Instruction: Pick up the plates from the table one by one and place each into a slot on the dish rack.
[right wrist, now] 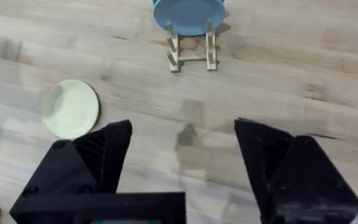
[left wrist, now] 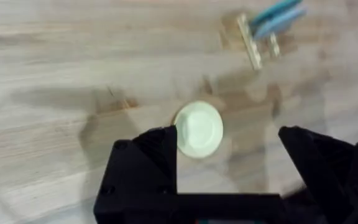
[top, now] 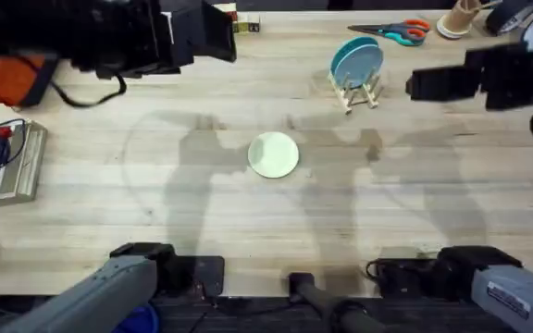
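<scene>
The big wooden worktop (top: 155, 194) holds a small dish rack (top: 357, 91) with blue plates (top: 356, 61) standing in it. Nearer the middle, one cream plate (top: 274, 154) lies flat. Both the left claw (left wrist: 229, 155) and the right claw (right wrist: 182, 149) are wide and hold nothing.

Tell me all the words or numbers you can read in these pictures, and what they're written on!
None can be read.
The white label on the right arm's base carries dark print, too small and blurred to read.
The cream plate, the blue plates, the dish rack and the table bear no writing.
</scene>
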Robot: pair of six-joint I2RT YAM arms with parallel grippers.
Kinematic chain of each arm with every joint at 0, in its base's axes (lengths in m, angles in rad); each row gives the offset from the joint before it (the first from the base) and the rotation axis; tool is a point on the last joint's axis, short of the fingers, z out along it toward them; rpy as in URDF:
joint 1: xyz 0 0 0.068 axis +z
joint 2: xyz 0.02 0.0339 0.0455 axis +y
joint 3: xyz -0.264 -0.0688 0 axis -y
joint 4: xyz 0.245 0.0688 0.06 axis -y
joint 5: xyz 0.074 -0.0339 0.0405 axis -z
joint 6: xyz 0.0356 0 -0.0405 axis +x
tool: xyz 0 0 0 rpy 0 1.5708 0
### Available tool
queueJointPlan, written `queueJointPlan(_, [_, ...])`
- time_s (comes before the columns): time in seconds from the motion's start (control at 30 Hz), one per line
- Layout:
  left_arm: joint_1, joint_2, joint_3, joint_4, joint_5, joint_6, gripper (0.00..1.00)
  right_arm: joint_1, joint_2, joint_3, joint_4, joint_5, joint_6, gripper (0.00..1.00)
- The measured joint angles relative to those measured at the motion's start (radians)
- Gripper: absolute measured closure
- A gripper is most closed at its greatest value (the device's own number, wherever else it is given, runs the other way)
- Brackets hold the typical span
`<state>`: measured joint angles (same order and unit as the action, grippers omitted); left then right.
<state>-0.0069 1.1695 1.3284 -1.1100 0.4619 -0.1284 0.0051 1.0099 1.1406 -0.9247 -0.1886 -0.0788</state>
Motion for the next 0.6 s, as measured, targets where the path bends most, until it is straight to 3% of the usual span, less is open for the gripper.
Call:
queueJointPlan(0.1, [0.000, 0.084, 0.065, -0.068, 0.053, 0.114, 0.007, 0.000, 0.053, 0.052, -0.011, -0.025, 0.000, 0.007])
queueJointPlan(0.13, [0.000, 0.148, 0.086, -0.091, 0.138, 0.269, 0.008, 0.000, 0.082, 0.075, -0.002, -0.062, 0.000, 0.007])
queueJointPlan(0.3, [0.000, 0.223, 0.087, -0.099, 0.252, 0.511, 0.007, 0.000, 0.097, 0.080, 0.004, -0.094, 0.000, 0.009])
queueJointPlan(0.43, [0.000, 0.262, 0.087, -0.102, 0.287, 0.602, 0.007, 0.000, 0.096, 0.081, 0.004, -0.102, -0.001, 0.007])
queueJointPlan(0.6, [0.000, 0.293, 0.087, -0.107, 0.305, 0.618, 0.007, 0.000, 0.096, 0.081, 0.004, -0.105, -0.012, 0.007])
